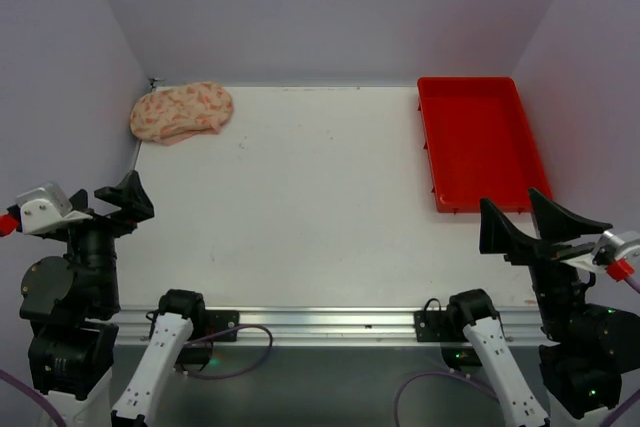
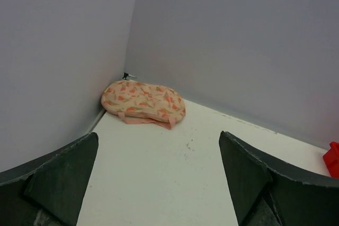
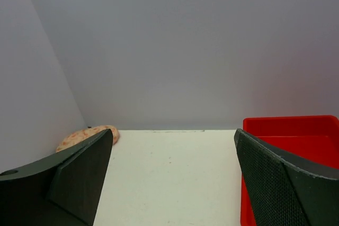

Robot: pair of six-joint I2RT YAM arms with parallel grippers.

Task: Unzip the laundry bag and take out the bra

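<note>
Left gripper (image 1: 118,190): fingers spread wide with nothing between them, raised over the near edge, across the table (image 1: 300,207) from the red tray (image 1: 480,142).
Right gripper (image 1: 510,209): likewise agape and empty, hovering just off the near short end of the red tray.
Reason for the pose: judged a ready stance. Both wrists are tipped toward the far side so each camera takes in the work area, with no contact with anything.
Red tray: bare inside, lying lengthways along the right side; probably meant to receive the garment.
Laundry bag (image 1: 181,112): floral peach case, lying flat and closed-looking in the far corner opposite the red tray, level with the tray's far end, close to both walls. Zip too small to make out.
Bra: not visible anywhere — presumably zipped inside the bag.
Bag relative to the grippers: ahead of the left gripper and well apart; farther again from the right one, diagonally across from the red tray's near end.
Progress: judged not yet begun.
</note>
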